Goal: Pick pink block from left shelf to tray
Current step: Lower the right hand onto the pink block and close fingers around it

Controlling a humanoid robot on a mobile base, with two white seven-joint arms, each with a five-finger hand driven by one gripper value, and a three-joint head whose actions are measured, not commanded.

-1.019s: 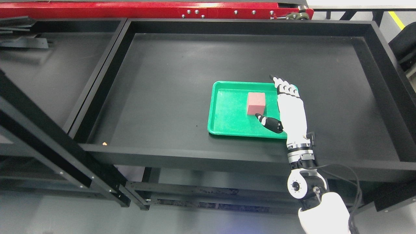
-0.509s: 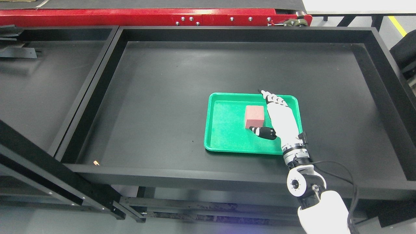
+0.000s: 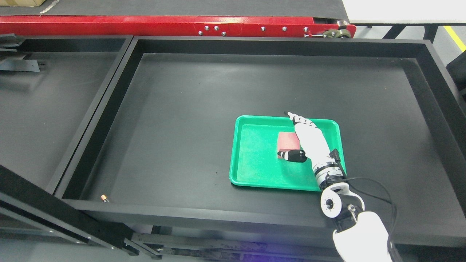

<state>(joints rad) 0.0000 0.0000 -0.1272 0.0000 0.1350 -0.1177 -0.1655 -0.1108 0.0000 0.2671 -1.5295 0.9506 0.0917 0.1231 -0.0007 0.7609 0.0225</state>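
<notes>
Reaching in from the lower right, the white right hand (image 3: 307, 140) is hovering over the shallow green plastic tray (image 3: 251, 160), its fingers (image 3: 296, 120) stretched out straight and grasping nothing. Sitting inside that tray is the small pink cube block (image 3: 285, 142), just beside the hand's black-tipped thumb (image 3: 291, 155), on the black table (image 3: 182, 120).

A red metal beam (image 3: 174, 24) with bolts runs along the top edge; a small brownish bit (image 3: 105, 198) lies in the near-left corner of the large black bin (image 3: 109, 116); a yellow floor stripe (image 3: 458, 38) shows far right.
</notes>
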